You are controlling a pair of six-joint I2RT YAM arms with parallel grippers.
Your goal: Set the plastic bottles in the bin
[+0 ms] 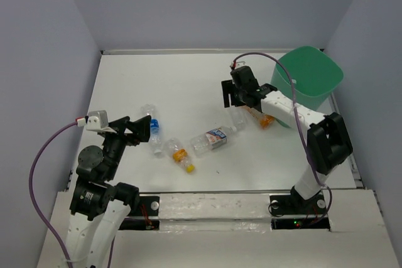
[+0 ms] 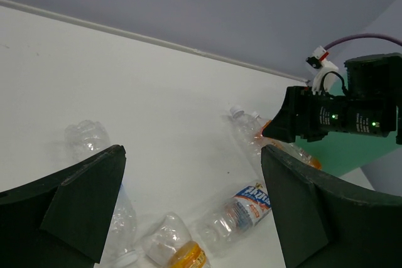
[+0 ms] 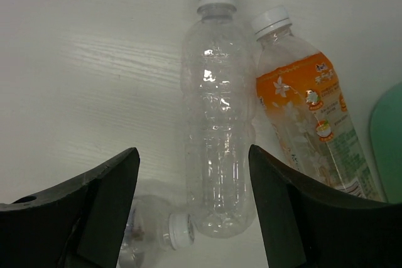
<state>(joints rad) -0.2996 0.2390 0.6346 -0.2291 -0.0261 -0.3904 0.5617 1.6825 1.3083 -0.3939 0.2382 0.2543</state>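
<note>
Right gripper (image 3: 191, 155) hangs open over the clear bottle (image 3: 217, 123), which lies near the middle of the table. Orange-label bottle (image 3: 308, 111) touches it. Risk: my finger (image 3: 295, 211) lands on that neighbour, and the slick clear bottle squirts out or rolls off.

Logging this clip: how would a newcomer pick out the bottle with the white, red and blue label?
Start at the mint-green bin in the far right corner of the table and come toward the table's middle. There the bottle lies on its side, between an unlabelled clear bottle and an orange-labelled one. It alone carries a white label with red and blue print.
</note>
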